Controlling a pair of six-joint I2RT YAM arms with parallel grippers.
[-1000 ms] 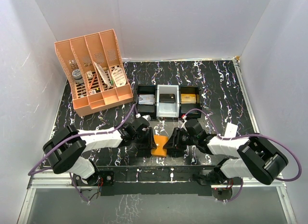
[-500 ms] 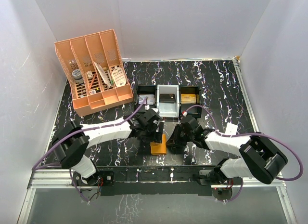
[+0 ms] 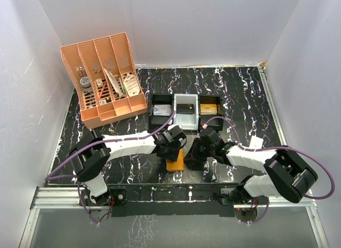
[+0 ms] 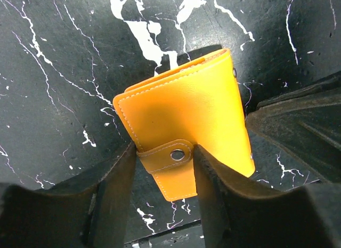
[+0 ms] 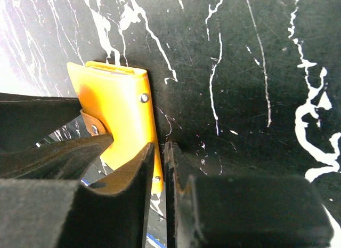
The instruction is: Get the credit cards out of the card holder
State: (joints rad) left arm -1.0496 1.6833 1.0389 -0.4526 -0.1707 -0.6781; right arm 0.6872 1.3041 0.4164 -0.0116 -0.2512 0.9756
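Observation:
The orange card holder (image 3: 175, 164) lies folded shut on the black marbled table, between my two grippers near the front edge. In the left wrist view the card holder (image 4: 186, 109) has its snap strap (image 4: 170, 157) fastened, and my left gripper (image 4: 164, 170) is partly open over that strap, a finger against each side. In the right wrist view my right gripper (image 5: 159, 162) is nearly shut beside the long edge of the card holder (image 5: 114, 106). From above, the left gripper (image 3: 173, 149) is at its far end and the right gripper (image 3: 193, 158) at its right. The credit cards are hidden.
A large orange slotted desk organizer (image 3: 104, 82) stands at the back left. A row of small trays (image 3: 161, 116) sits just behind the grippers, holding a small black box (image 3: 185, 107) and a gold block (image 3: 211, 108). White walls enclose the table.
My left gripper has swung right from beside the card holder to its far end and opened wider over the strap. The card holder has shifted slightly. The right gripper stays beside it.

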